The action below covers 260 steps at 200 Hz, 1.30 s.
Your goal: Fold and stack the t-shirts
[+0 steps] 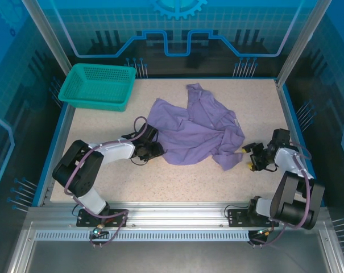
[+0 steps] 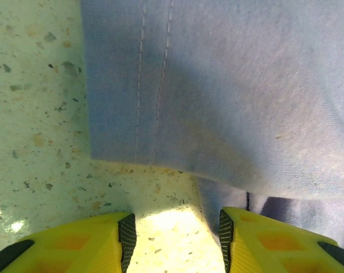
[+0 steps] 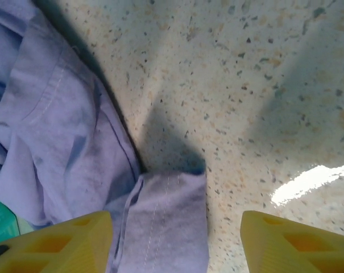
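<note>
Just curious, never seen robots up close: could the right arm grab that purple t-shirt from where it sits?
Probably yes. The right gripper is open and low over the table, and a hemmed corner of the t-shirt already lies between its fingers, with nothing else in the way.

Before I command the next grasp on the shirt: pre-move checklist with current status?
1. Left end effector open, nothing clamped: ok.
2. Fabric between the left fingers: not ok. The t-shirt hem lies just ahead, and the gap holds mostly bare table.
3. Right end effector open: ok.
4. Fabric between the right fingers: ok. A hemmed corner lies in the gap, unclamped.
5. T-shirt spread flat for folding: not ok, it is crumpled.
6. Basket apart from the t-shirt: ok.
</note>
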Tool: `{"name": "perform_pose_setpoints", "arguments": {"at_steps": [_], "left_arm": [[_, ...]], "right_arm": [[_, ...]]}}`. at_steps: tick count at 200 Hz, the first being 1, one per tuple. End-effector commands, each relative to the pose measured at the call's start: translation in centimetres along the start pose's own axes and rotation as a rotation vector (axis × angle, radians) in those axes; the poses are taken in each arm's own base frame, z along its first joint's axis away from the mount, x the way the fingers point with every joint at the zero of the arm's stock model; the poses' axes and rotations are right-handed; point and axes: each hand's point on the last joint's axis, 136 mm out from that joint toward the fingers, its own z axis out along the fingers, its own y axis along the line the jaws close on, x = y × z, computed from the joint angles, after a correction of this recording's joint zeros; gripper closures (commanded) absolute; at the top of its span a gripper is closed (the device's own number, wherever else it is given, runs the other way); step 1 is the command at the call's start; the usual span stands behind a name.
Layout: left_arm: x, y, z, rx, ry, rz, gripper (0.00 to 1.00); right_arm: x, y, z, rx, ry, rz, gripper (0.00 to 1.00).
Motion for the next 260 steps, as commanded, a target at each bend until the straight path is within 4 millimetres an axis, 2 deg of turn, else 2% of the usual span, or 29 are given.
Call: {"name": "perform_pose_setpoints", "arguments": {"at_steps": [1, 45, 68, 88, 109, 125, 147, 171, 208, 234, 247, 260], "left_arm": [[-1.2, -5.0, 2.2, 0.201, -0.039, 0.069, 0.57], [-1.1, -5.0, 2.2, 0.203, -0.042, 0.076, 0.65], [-1.4, -5.0, 2.2, 0.196, -0.052, 0.085, 0.75], [-1.8, -5.0, 1.9, 0.186, -0.07, 0.093, 0.85], [-2.5, -5.3, 1.2, 0.177, -0.099, 0.106, 1.0], [-3.5, -5.5, 0.0, 0.166, -0.142, 0.119, 1.0], [-5.1, -6.1, -2.4, 0.17, -0.209, 0.131, 1.0], [-6.4, -7.2, -4.1, 0.171, -0.24, 0.161, 1.0], [-8.6, -9.0, -5.6, 0.196, -0.268, 0.154, 1.0], [-11.0, -9.8, -6.1, 0.187, -0.28, 0.138, 1.0], [-11.5, -10.4, -6.5, 0.205, -0.264, 0.135, 1.0], [-10.9, -10.6, -7.0, 0.21, -0.267, 0.146, 0.75]], "right_arm": [[-0.4, 1.5, 0.5, -0.031, 0.022, 0.03, 0.41], [0.1, 1.8, 2.1, -0.025, 0.046, 0.064, 0.4], [0.5, 2.2, 2.9, -0.02, 0.078, 0.065, 0.45], [0.8, 2.1, 3.6, -0.026, 0.08, 0.07, 0.59], [0.9, 2.2, 3.6, -0.029, 0.079, 0.06, 0.86], [0.9, 2.7, 3.1, -0.043, 0.072, 0.035, 1.0], [1.1, 3.4, 1.6, -0.039, 0.029, -0.026, 1.0], [1.1, 4.0, 0.0, -0.048, -0.024, -0.077, 1.0], [1.1, 5.2, -2.0, -0.073, -0.083, -0.146, 1.0], [0.9, 6.2, -2.8, -0.087, -0.098, -0.188, 1.0], [0.9, 6.5, -3.0, -0.089, -0.101, -0.198, 1.0], [0.9, 6.5, -3.0, -0.089, -0.101, -0.208, 1.0]]}}
